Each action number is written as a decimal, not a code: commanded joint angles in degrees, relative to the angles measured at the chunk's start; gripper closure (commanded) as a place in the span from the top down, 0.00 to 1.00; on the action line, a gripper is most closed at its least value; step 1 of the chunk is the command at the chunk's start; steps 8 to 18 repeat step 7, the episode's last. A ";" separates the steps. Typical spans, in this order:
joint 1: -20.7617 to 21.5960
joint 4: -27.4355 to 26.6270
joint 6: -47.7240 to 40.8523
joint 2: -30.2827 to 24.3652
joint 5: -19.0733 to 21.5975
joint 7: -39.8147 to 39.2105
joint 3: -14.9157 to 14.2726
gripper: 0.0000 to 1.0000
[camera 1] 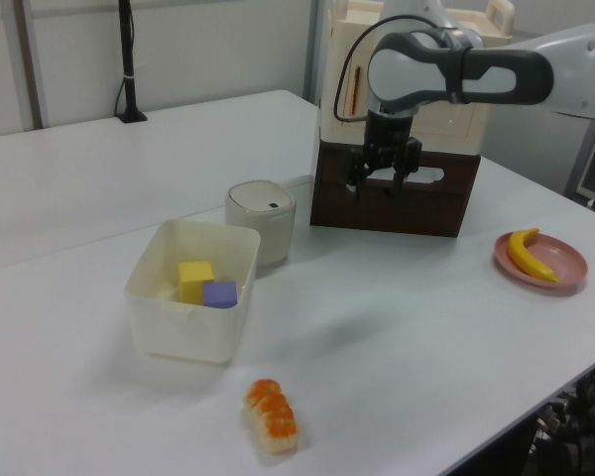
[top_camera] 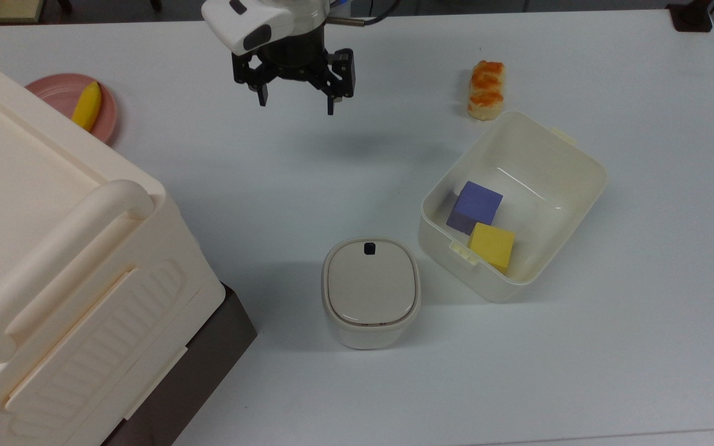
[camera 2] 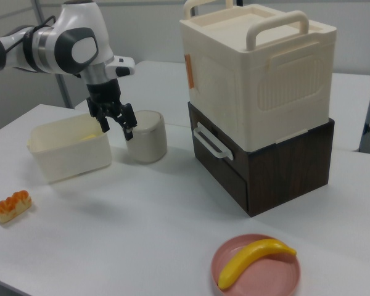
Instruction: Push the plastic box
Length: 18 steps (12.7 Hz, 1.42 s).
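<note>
The plastic box (top_camera: 436, 243) is a cream-white lidless tub at the top view's right, holding a purple block (top_camera: 475, 207) and a yellow block (top_camera: 492, 246). The same plastic box (camera 1: 178, 332) sits at the left view's lower left, and the plastic box (camera 2: 71, 155) is at the right view's left. My gripper (top_camera: 297, 103) hovers above the table, well to the top view's upper left of the tub and apart from it. The gripper (camera 1: 383, 184) points downward. The gripper (camera 2: 117, 129) is open wide, with nothing between its fingers.
A small lidded container (top_camera: 370, 291) with a black dot stands just left of the tub in the top view. A sushi piece (top_camera: 487, 90) lies beyond the tub. A huge cream case (top_camera: 53, 248) sits on a brown drawer box (top_camera: 196, 371). A pink plate (top_camera: 62, 93) holds a banana (top_camera: 86, 106).
</note>
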 commanded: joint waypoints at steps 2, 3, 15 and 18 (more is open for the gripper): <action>0.10 -3.13 1.04 -2.65 1.59 -1.46 -0.37 1.00; -0.16 -3.04 0.86 -2.65 1.59 -1.29 -0.46 1.00; -0.07 -2.96 -0.02 -2.21 1.59 -0.76 -0.37 1.00; -0.07 -2.96 -0.02 -2.21 1.59 -0.76 -0.37 1.00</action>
